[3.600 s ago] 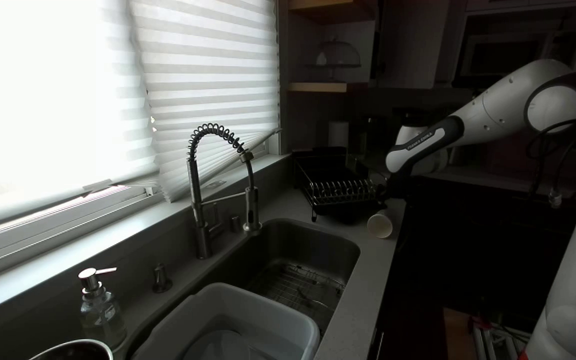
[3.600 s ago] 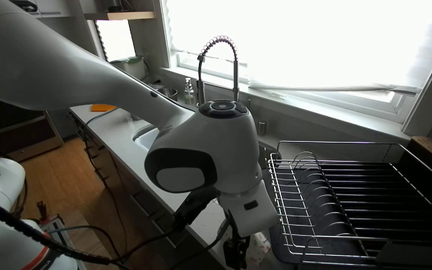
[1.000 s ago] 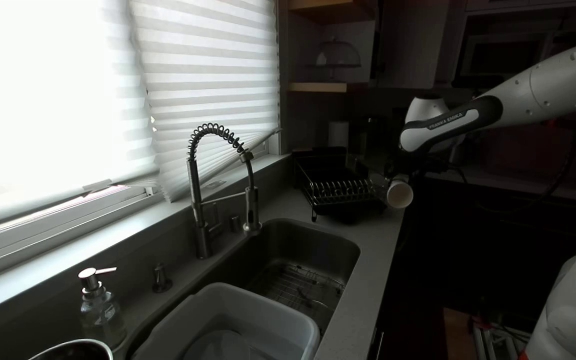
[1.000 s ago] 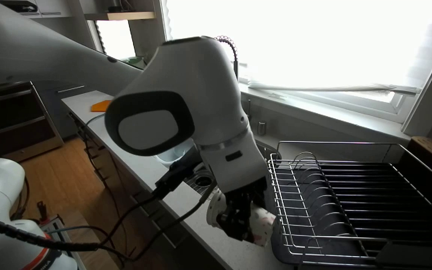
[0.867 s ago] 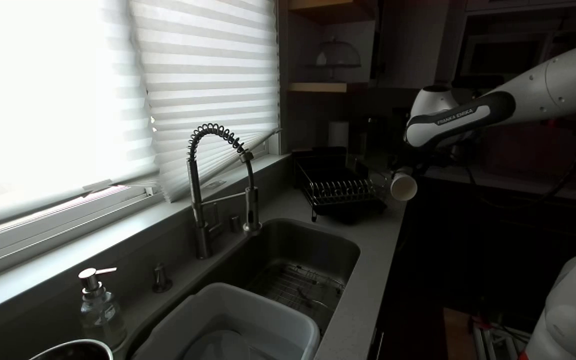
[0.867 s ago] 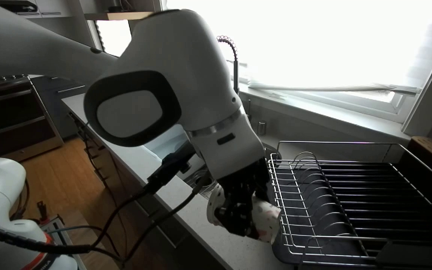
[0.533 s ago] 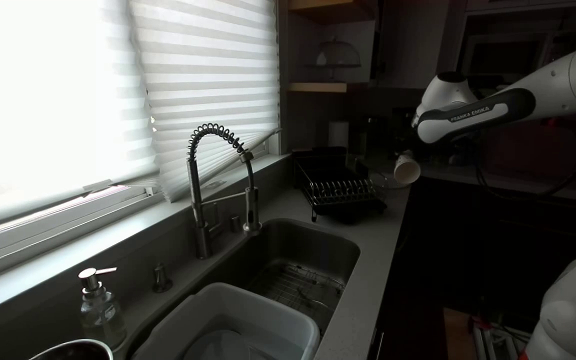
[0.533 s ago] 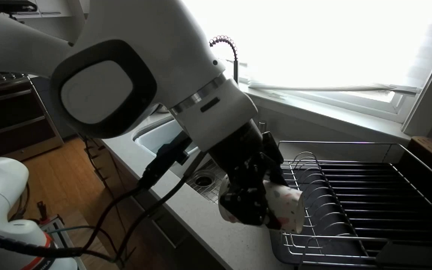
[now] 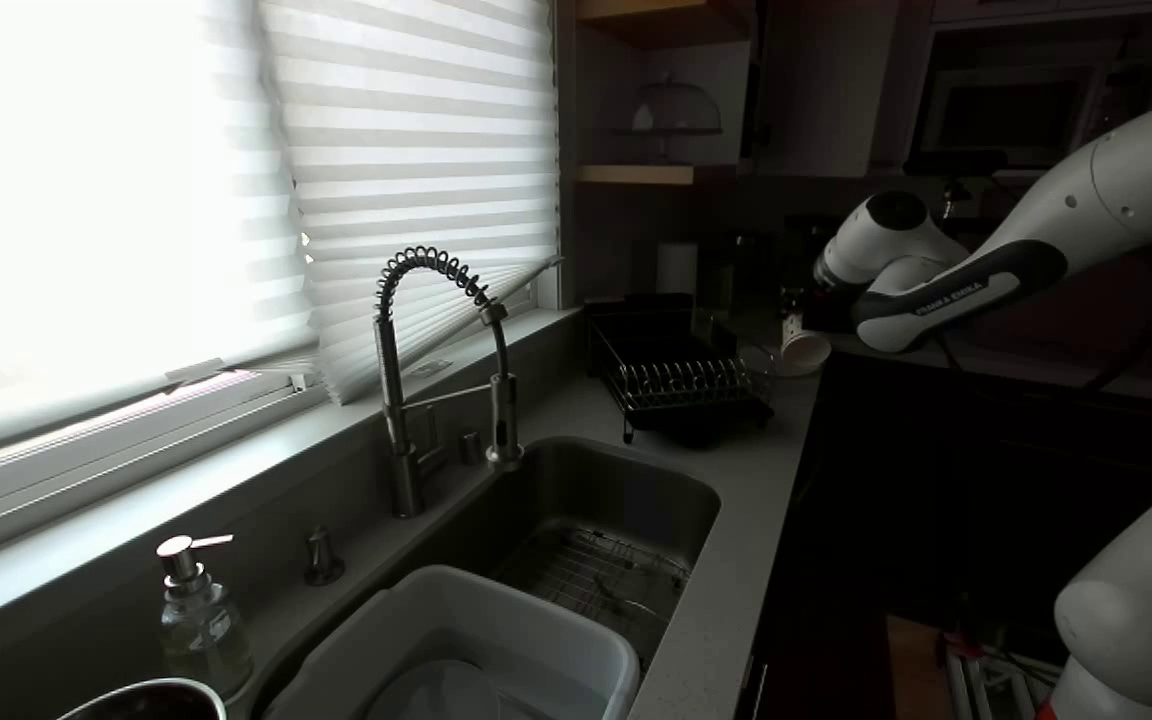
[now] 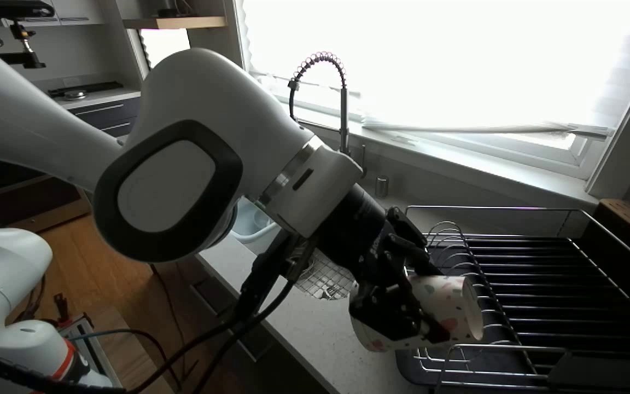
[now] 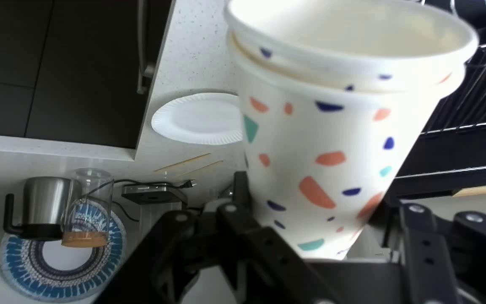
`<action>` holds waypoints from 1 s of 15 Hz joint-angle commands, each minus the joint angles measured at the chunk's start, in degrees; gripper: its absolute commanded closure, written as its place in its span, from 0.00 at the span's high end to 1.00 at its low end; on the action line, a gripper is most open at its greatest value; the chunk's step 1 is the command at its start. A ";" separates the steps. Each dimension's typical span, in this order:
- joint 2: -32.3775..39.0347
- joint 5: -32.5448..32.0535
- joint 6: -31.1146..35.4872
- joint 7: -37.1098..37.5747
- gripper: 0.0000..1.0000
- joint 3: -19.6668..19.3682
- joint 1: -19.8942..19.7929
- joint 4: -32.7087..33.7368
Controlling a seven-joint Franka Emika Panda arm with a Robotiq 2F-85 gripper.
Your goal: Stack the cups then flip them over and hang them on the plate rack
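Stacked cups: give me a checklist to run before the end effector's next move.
1. Cups nested: ok; two rims show in the wrist view.
2. End effector gripping: ok; closed on the cups from both sides.
3. Cups turned mouth-down: not ok; held roughly sideways in an exterior view.
4. Cups clear of the plate rack: cannot tell; they overlap it in an exterior view.
5. Nothing inside the inner cup: cannot tell; its bottom does not show clearly.

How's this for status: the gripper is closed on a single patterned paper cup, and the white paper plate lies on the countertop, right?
Not a single cup: the wrist view shows the gripper closed on two patterned paper cups, one nested in the other. The rest is right: the white paper plate lies on the countertop.
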 commanded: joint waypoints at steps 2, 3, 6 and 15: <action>2.33 -14.74 5.79 12.77 0.40 3.01 -5.48 1.18; 2.53 -18.61 6.42 16.13 0.40 3.64 -6.50 1.86; 3.47 -26.89 6.29 24.52 0.40 4.68 -7.68 3.14; 7.44 -53.84 5.02 53.03 0.40 6.08 -6.53 8.62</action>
